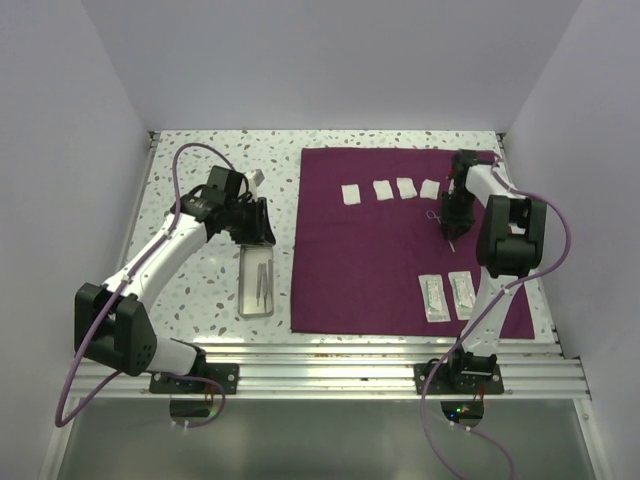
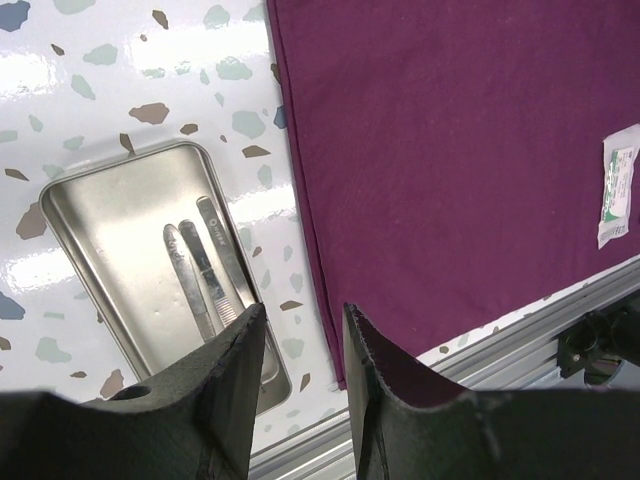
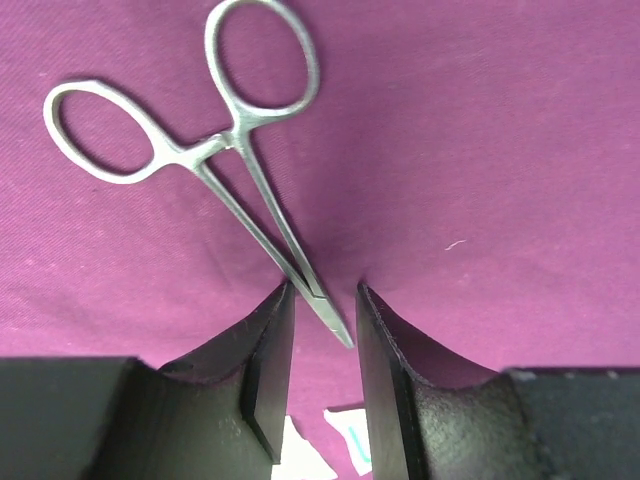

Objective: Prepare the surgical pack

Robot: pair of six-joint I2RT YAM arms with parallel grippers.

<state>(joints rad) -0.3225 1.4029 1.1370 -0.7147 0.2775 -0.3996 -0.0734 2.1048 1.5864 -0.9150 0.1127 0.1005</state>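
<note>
Right gripper (image 3: 322, 300) stood slightly open astride forceps (image 3: 233, 140) tips on cloth (image 3: 480, 150), clamping nothing; left gripper (image 2: 305, 335), likewise empty, hung near tray (image 2: 110, 225). We judged the forceps step in hand; any pickup next needed closing squarely on the tips.

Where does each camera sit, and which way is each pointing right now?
Top external: above and behind the robot, looking down on the table, left arm and right arm in view.
Left wrist: over the tray, looking down past the left end effector.
Right wrist: low over the cloth, facing a clamp at the right end effector.
Shared: both wrist views show the cloth; top and left wrist, the tray.
</note>
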